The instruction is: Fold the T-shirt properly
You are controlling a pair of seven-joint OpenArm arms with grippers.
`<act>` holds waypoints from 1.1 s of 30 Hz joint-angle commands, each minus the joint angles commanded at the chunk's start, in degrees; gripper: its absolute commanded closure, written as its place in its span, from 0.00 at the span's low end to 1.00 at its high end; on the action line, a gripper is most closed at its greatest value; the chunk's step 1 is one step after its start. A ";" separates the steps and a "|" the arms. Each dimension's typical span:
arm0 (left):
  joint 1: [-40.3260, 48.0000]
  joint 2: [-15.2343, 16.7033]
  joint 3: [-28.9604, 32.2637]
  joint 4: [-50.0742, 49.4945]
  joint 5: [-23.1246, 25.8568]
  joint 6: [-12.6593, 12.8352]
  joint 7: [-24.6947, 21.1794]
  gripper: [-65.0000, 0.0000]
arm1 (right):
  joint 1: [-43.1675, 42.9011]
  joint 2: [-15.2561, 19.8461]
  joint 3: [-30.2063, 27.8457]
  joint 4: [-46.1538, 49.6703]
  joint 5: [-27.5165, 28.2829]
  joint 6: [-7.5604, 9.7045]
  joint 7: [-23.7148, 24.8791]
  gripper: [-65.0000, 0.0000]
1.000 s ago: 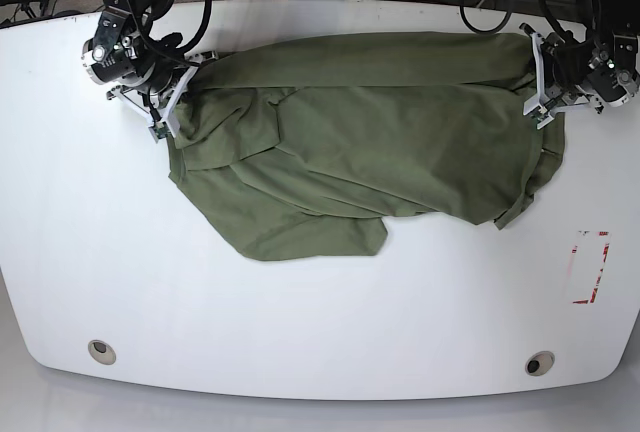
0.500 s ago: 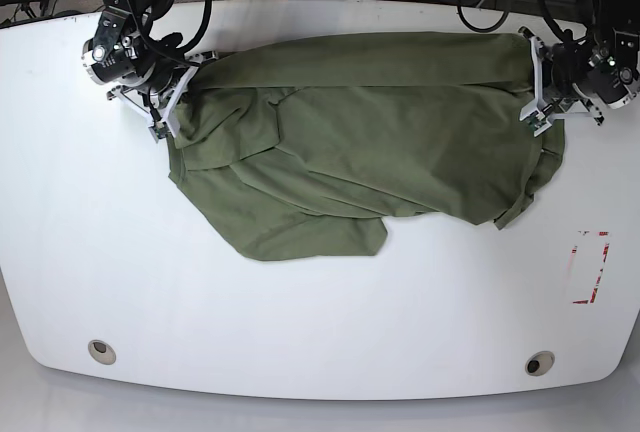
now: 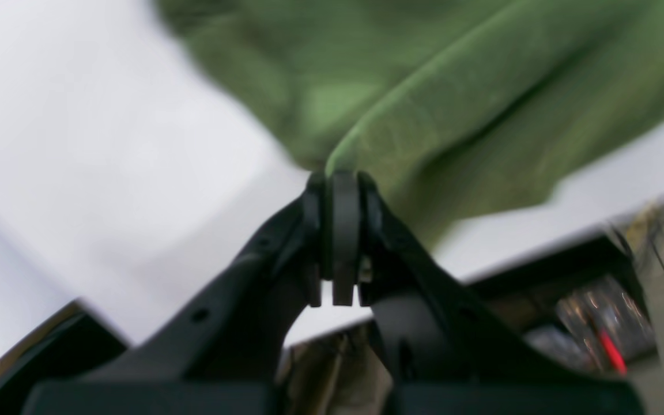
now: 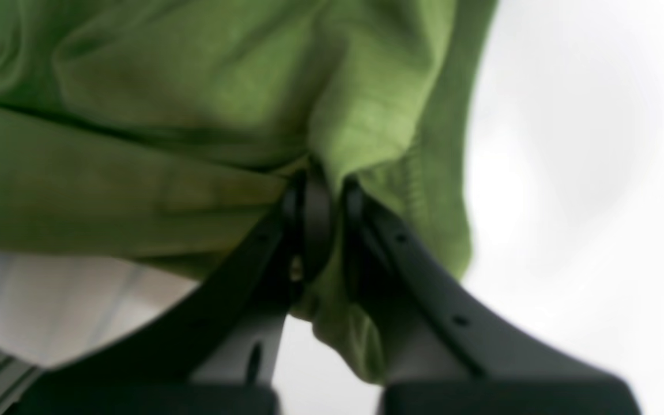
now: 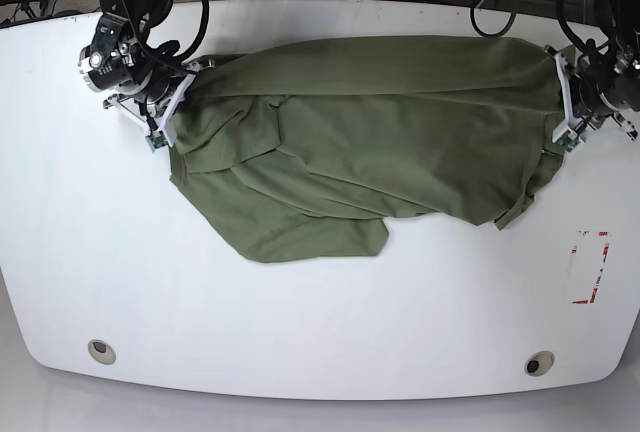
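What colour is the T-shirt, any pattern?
Plain olive green T-shirt, no pattern visible; clearest in the base view.

Both wrist views blurred; T-shirt (image 5: pixel 370 132) neck label hidden

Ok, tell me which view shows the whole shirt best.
The base view: the shirt lies spread and rumpled across the table, all of it visible. Each wrist view shows only a blurred bunch of cloth pinched in the left pincer or the right pincer.

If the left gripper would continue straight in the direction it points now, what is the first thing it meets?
The left gripper is shut on a fold of the T-shirt, so more of that green cloth lies directly ahead of its tips. Beyond it is probably the white table, though depth is unclear.
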 joint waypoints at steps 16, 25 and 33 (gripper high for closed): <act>-21.10 6.24 -4.57 1.23 0.00 0.00 0.09 1.00 | 14.77 5.80 -0.09 -0.70 0.62 0.00 -1.76 0.98; -35.16 6.24 -4.57 1.32 -0.26 0.00 2.20 1.00 | 28.31 9.41 -1.93 -2.55 0.70 0.00 -1.93 0.98; -48.00 5.89 -3.69 1.23 -0.09 0.00 2.20 1.00 | 42.37 13.98 -9.49 -4.66 0.70 0.00 -1.93 0.98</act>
